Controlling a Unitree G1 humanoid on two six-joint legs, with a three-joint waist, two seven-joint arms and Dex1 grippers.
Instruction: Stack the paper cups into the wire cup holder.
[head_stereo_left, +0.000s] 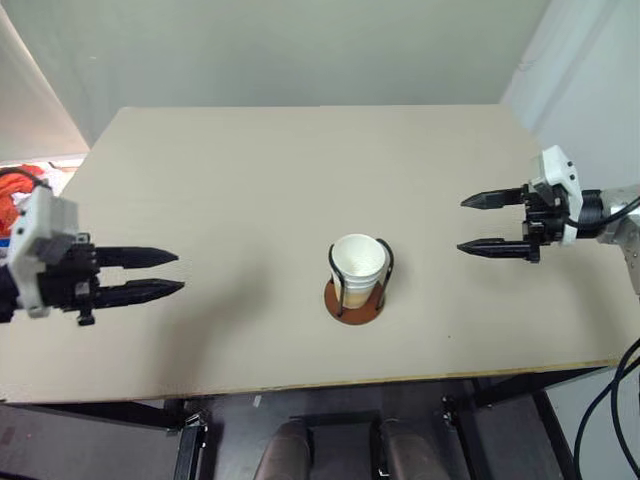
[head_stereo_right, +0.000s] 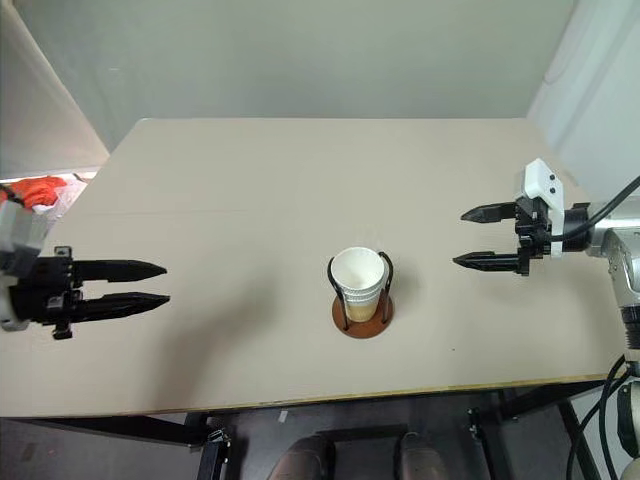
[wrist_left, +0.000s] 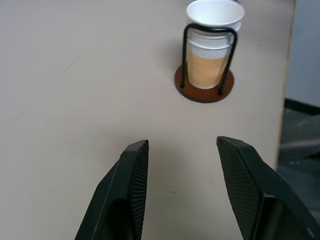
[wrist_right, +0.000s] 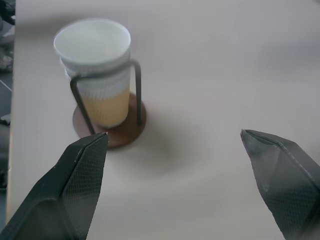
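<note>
Nested paper cups (head_stereo_left: 358, 262) stand in the wire cup holder (head_stereo_left: 356, 296) near the worktop (head_stereo_left: 250, 180) front edge, apparently three. I keep both empty grippers well clear: left gripper (head_stereo_left: 172, 272) jaws partly parted, right gripper (head_stereo_left: 468, 223) jaws wide.

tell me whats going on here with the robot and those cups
The paper cups sit nested in the wire cup holder near the front middle of the table. The left gripper and right gripper hang off to either side, both open and holding nothing. The stacking looks done.
</note>
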